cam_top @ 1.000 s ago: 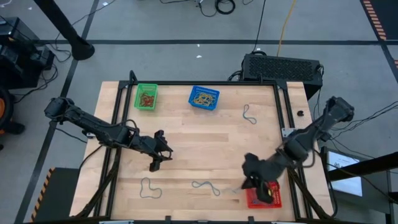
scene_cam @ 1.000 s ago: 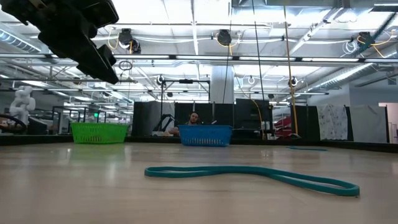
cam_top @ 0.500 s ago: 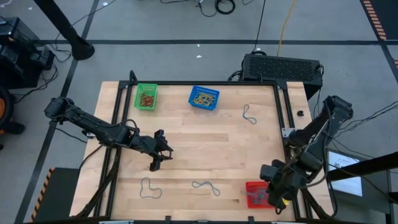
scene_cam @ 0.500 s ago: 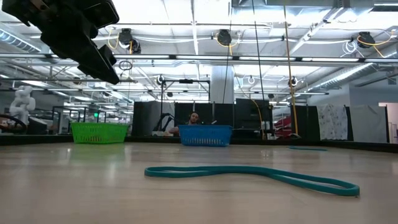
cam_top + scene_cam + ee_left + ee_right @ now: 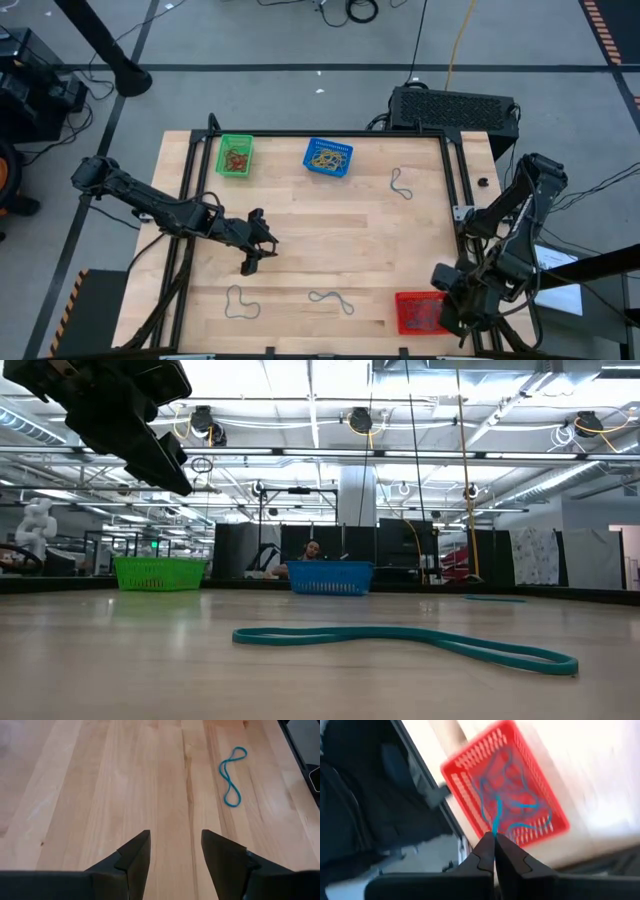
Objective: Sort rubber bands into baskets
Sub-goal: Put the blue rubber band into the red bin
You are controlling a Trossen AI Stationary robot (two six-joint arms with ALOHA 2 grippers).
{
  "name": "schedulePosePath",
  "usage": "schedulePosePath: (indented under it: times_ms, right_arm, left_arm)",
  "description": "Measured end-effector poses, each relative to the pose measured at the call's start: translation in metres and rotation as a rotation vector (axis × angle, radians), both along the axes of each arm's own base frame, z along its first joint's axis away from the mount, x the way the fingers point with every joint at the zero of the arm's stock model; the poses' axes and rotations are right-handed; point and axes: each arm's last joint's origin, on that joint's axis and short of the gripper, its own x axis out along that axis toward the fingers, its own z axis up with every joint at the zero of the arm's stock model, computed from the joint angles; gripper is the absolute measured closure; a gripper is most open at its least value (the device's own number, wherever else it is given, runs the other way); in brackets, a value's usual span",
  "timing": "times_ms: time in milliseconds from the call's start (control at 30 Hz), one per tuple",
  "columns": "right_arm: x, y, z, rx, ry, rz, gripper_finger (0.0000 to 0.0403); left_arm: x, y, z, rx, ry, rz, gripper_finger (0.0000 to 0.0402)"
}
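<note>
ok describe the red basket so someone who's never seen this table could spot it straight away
Start at the wooden table and go to its near right corner, by the right tool. The red basket sits there, a low mesh tray holding blue-green rubber bands. The green basket and blue basket stand together along the far edge; only the red one is alone at the near edge.

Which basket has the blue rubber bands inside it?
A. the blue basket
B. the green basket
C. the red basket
C: the right wrist view shows blue rubber bands lying in the red basket, while the high view shows reddish bands in the green basket and yellow ones in the blue basket.
</note>
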Motion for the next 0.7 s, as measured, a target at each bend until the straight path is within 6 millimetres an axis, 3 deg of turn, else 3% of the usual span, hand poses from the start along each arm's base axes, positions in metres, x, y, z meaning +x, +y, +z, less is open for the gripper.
schedulePosePath:
  times_ms: [300,700]
  right_arm:
    - [0.007,0.001,0.001,-0.092,-0.2,0.023,0.0403]
    - [0.023,0.022,-0.035,-0.21,-0.095,0.121,0.0399]
  left_arm:
    - [-0.001,-0.002,0.0,-0.065,0.021,-0.039,0.0219]
    - [-0.004,-0.012,0.0,-0.098,0.036,-0.116,0.0219]
